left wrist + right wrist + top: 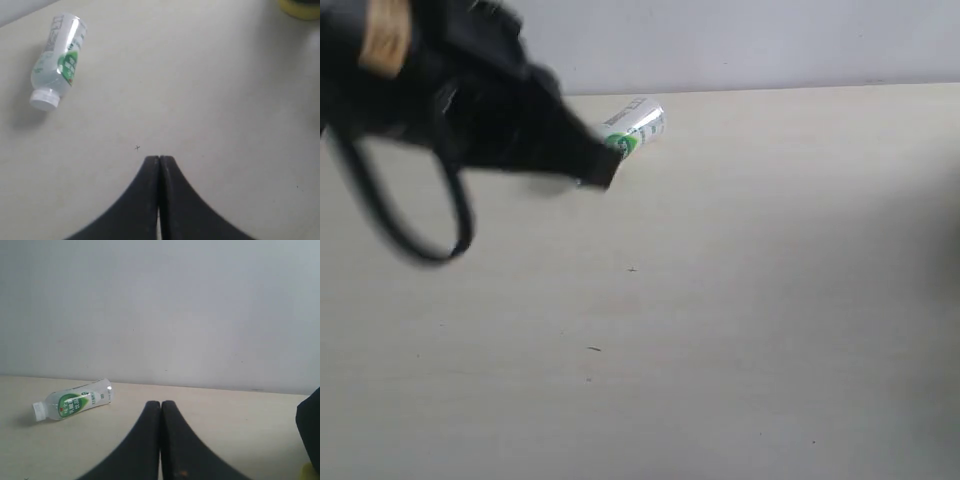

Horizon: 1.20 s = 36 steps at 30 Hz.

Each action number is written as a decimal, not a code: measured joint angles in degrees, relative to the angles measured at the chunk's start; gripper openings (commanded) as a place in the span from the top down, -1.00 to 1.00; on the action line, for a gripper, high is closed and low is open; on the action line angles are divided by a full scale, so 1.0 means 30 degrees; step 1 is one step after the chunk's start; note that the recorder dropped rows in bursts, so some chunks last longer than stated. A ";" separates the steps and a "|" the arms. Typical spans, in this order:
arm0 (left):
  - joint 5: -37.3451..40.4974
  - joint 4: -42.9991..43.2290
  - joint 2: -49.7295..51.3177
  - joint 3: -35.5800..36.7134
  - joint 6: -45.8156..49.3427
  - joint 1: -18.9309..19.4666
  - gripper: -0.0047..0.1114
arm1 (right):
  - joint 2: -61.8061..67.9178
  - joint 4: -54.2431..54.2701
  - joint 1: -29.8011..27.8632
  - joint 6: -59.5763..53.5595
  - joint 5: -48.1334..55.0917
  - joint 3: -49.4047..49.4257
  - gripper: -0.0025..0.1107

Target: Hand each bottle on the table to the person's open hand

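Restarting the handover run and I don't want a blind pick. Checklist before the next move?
1. Bottle free to grab: ok, it lies on its side on the table with nothing touching it.
2. Cap on the bottle: ok, the white cap is in place.
3. Left fingers open for a pick: not ok, shut together, holding nothing.
4. Right fingers open: not ok, shut, holding nothing.
5. Open hand ready to receive: cannot tell, none shows in any view.
6. Yellow thing at the edge of the left wrist view: cannot tell what it is.
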 measured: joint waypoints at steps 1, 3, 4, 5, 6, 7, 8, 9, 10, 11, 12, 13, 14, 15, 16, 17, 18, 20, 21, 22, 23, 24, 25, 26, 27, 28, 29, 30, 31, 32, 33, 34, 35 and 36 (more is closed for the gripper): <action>-0.1553 0.0016 -0.1111 0.1931 -0.0061 0.0080 0.92 | 0.0000 0.0000 0.0000 0.0000 0.0000 0.0000 0.96; -0.4507 0.0132 -0.2927 0.5522 -0.0097 0.0215 0.92 | 0.0000 0.0000 0.0000 0.0000 0.0000 0.0000 0.96; -0.6102 0.0291 -0.3839 0.7124 -0.0097 0.0216 0.92 | 0.0000 0.0000 0.0000 0.0000 0.0000 0.0000 0.96; -0.7333 0.0529 -0.4514 0.8287 -0.0128 0.0216 0.92 | 0.0000 0.0000 0.0000 0.0000 0.0000 0.0000 0.96; -0.8692 0.0962 -0.5307 0.9564 -0.0151 0.0216 0.92 | 0.0000 0.0000 0.0000 0.0000 0.0000 0.0000 0.96; -0.9731 0.1461 -0.6034 1.0608 -0.0151 0.0216 0.92 | 0.0000 0.0000 0.0000 0.0000 0.0000 0.0000 0.96; -1.0325 0.1914 -0.6587 1.1266 -0.0151 0.0216 0.92 | 0.0000 0.0000 0.0000 0.0000 0.0000 0.0000 0.96; -1.0681 0.2470 -0.7381 1.1987 -0.0151 0.0216 0.92 | 0.0000 0.0000 0.0000 0.0000 0.0000 0.0000 0.96; -1.0846 0.2729 -0.7898 1.2334 -0.0151 0.0216 0.92 | 0.0000 0.0000 0.0000 0.0000 0.0000 0.0000 0.96; -1.0846 0.2853 -0.8551 1.2719 -0.0184 0.0216 0.92 | 0.0000 0.0000 0.0000 0.0000 0.0000 0.0000 0.96; -1.1102 0.2849 -0.9218 1.3070 -0.0230 0.0216 0.92 | 0.0000 0.0000 0.0000 0.0000 0.0000 0.0000 0.96; -1.1379 0.2849 -0.9891 1.3383 -0.0266 0.0216 0.92 | 0.0000 0.0000 0.0000 0.0000 0.0000 0.0000 0.96; -1.1705 0.2812 -1.0425 1.3623 -0.0341 0.0216 0.92 | 0.0000 0.0000 0.0000 0.0000 0.0000 0.0000 0.96; -1.2160 0.2774 -1.1210 1.3974 -0.0424 0.0216 0.92 | 0.0000 0.0000 0.0000 0.0000 0.0000 0.0000 0.96; -1.2415 0.2740 -1.1728 1.4206 -0.0467 0.0216 0.92 | 0.0000 0.0000 0.0000 0.0000 0.0000 0.0000 0.96; -1.2600 0.2711 -1.2220 1.4429 -0.0467 0.0216 0.92 | 0.0000 0.0000 0.0000 0.0000 0.0000 0.0000 0.96; -1.2876 0.2711 -1.2884 1.4761 -0.0513 0.0216 0.92 | 0.0000 0.0000 0.0000 0.0000 0.0000 0.0000 0.96; -1.3306 0.2711 -1.3712 1.5257 -0.0513 0.0216 0.92 | 0.0000 0.0000 0.0000 0.0000 0.0000 0.0000 0.96; -1.3508 0.2711 -1.4120 1.5542 -0.0513 0.0216 0.92 | 0.0000 0.0000 0.0000 0.0000 0.0000 0.0000 0.96; -1.3747 0.2711 -1.4480 1.5767 -0.0513 0.0216 0.92 | 0.0000 0.0000 0.0000 0.0000 0.0000 0.0000 0.96; -1.3893 0.2711 -1.4776 1.6023 -0.0513 0.0216 0.92 | 0.0000 0.0000 0.0000 0.0000 0.0000 0.0000 0.96; -1.3953 0.2711 -1.5017 1.6222 -0.0513 0.0216 0.92 | 0.0000 0.0000 0.0000 0.0000 0.0000 0.0000 0.96; -1.4003 0.2711 -1.5174 1.6335 -0.0513 0.0216 0.92 | 0.0000 0.0000 0.0000 0.0000 0.0000 0.0000 0.96; -1.4037 0.2711 -1.5299 1.6461 -0.0513 0.0216 0.92 | 0.0000 0.0000 0.0000 0.0000 0.0000 0.0000 0.96; -1.4077 0.2711 -1.5378 1.6524 -0.0513 0.0216 0.92 | 0.0000 0.0000 0.0000 0.0000 0.0000 0.0000 0.96; -1.4126 0.2711 -1.5432 1.6543 -0.0513 0.0216 0.92 | 0.0000 0.0000 0.0000 0.0000 0.0000 0.0000 0.96; -1.4176 0.2711 -1.5463 1.6584 -0.0513 0.0216 0.92 | 0.0000 0.0000 0.0000 0.0000 0.0000 0.0000 0.96; -1.4209 0.2711 -1.5472 1.6671 -0.0513 0.0216 0.92 | 0.0000 0.0000 0.0000 0.0000 0.0000 0.0000 0.96; -1.4209 0.2711 -1.5504 1.6661 -0.0513 0.0216 0.92 | 0.0000 0.0000 0.0000 0.0000 0.0000 0.0000 0.96; -1.4371 0.2711 -1.5504 1.6661 -0.0513 0.0216 0.92 | 0.0000 0.0000 0.0000 0.0000 0.0000 0.0000 0.96; -1.4627 0.2699 -1.5504 1.6661 -0.0513 0.0216 0.92 | 0.0000 0.0000 0.0000 0.0000 0.0000 0.0000 0.96; -1.4991 0.2667 -1.5504 1.6661 -0.0513 0.0216 0.92 | 0.0000 0.0000 0.0000 0.0000 0.0000 0.0000 0.96; -1.5378 0.2667 -1.5504 1.6661 -0.0513 0.0216 0.92 | 0.0000 0.0000 0.0000 0.0000 0.0000 0.0000 0.96; -1.5881 0.2628 -1.5504 1.6661 -0.0513 0.0216 0.92 | 0.0000 0.0000 0.0000 0.0000 0.0000 0.0000 0.96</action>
